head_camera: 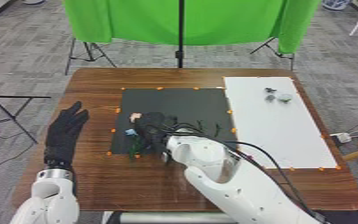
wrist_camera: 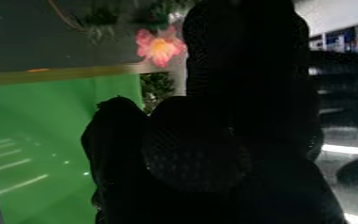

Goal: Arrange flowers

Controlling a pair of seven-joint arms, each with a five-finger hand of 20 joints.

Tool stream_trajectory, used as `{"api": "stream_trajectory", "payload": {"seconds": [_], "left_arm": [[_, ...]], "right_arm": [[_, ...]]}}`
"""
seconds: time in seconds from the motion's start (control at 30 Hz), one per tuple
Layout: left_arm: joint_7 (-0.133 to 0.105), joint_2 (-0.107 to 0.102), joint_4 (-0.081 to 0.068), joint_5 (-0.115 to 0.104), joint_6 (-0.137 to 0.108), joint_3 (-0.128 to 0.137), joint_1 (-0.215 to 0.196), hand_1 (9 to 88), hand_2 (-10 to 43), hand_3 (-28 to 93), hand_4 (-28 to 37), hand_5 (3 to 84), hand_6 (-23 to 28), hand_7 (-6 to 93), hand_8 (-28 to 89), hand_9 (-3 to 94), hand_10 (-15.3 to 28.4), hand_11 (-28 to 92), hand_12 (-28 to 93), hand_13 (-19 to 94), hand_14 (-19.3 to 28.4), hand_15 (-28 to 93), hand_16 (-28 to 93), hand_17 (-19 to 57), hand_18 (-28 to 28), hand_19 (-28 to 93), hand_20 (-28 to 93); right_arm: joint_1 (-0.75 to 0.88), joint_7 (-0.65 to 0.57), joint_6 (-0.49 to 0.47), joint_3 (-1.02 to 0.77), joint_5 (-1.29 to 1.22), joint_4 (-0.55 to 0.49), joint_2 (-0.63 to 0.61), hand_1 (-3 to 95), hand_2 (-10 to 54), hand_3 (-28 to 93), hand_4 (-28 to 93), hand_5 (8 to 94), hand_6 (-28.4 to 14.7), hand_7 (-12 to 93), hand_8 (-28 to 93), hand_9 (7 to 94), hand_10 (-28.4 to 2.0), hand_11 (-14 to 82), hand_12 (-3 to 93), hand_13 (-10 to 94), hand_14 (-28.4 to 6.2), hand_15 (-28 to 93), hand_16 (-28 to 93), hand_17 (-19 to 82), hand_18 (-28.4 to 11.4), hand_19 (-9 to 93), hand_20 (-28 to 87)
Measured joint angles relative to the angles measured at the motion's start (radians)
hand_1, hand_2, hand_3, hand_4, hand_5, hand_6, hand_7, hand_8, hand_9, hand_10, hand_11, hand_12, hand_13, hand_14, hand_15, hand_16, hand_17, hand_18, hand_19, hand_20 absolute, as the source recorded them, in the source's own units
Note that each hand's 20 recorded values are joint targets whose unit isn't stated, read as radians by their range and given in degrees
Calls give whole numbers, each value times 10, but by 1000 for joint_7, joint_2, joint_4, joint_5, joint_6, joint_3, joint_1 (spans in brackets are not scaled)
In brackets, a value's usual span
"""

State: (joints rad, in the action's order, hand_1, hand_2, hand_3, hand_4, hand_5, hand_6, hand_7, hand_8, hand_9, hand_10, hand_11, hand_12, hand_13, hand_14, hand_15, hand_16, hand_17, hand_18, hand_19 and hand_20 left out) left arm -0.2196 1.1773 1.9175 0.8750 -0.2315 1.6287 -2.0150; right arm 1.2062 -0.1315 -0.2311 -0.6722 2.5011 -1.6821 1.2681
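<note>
Picking-up stage, it seems: the pink, yellow-centred, petalled flower (wrist_camera: 161, 46) sits beside the right robot hand (head_camera: 149, 121), grip impossible to tell, and lifting needs a secure hold.

- Head view: fairly bright, even light; the white board (head_camera: 273, 130) is palest, the dark mat (head_camera: 189, 102) dim.
- Right wrist view: the right hand (head_camera: 151, 124) nearly black, its fabric texture faint.
- There, pale streaks slant across the green cloth (wrist_camera: 55, 120), and hard white glare shows beyond the hand.
</note>
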Motion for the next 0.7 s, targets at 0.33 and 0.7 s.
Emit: {"api": "stream_trajectory", "payload": {"seconds": [0.33,0.7], "left_arm": [[0,-1,0,0,1,0,1,217,-23,656,-234,432,41,94,-50,428,136,143,117,310,152,80,18,38,102,13,153],[-1,-1,-1,0,3,0,2,215,-25,658,-235,431,41,92,-50,428,137,142,117,309,152,79,18,37,102,14,153]], "right_arm": [[-55,0,15,-18,-4,7,10,842,-95,-146,251,796,14,298,217,937,-83,290,261,937,3,630,266,685,-101,932,549],[-51,0,-1,-57,49,77,47,612,-95,389,-121,789,9,250,177,924,-87,296,240,937,2,620,277,676,-102,932,549]]}}
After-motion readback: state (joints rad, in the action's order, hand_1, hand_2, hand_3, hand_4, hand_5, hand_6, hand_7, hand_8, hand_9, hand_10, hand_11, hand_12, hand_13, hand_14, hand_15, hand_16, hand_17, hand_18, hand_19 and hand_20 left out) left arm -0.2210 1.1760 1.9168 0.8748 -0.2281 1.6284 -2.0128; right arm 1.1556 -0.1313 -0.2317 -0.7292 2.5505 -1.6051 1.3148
